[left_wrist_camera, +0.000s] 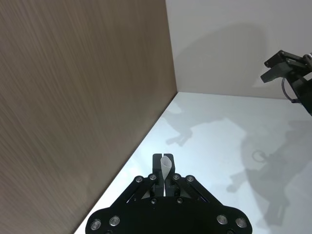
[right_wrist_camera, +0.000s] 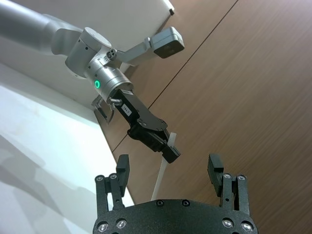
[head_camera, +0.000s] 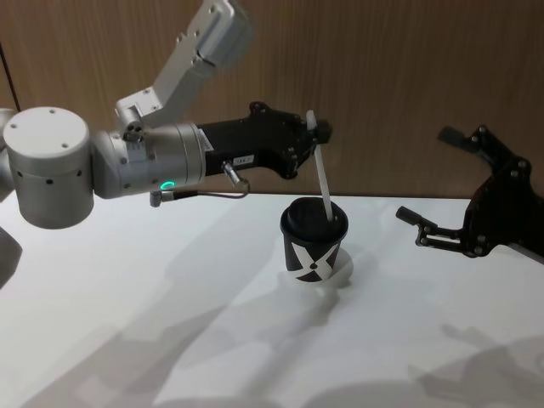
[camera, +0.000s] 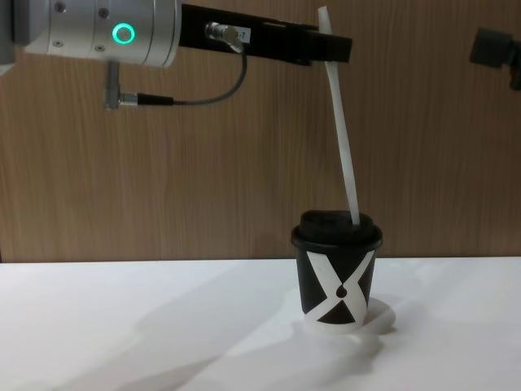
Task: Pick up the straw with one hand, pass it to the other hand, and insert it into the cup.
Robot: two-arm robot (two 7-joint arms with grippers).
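Straw [head_camera: 322,174], white and tilted, stood with its lower end at the lid of the cup [head_camera: 314,241] on the table, its top pinched in the closed left gripper [head_camera: 316,132], while the right gripper [head_camera: 429,229] waited open and empty nearby; insertion seemed underway, needing a downward push before release.

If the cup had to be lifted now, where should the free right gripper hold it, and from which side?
Grip the cup around its paper wall below the lid, coming in level from the robot's right, where the right gripper waits open. The straw leans up to the left gripper, which is shut on its upper end, so a grasp from above would likely hit it.
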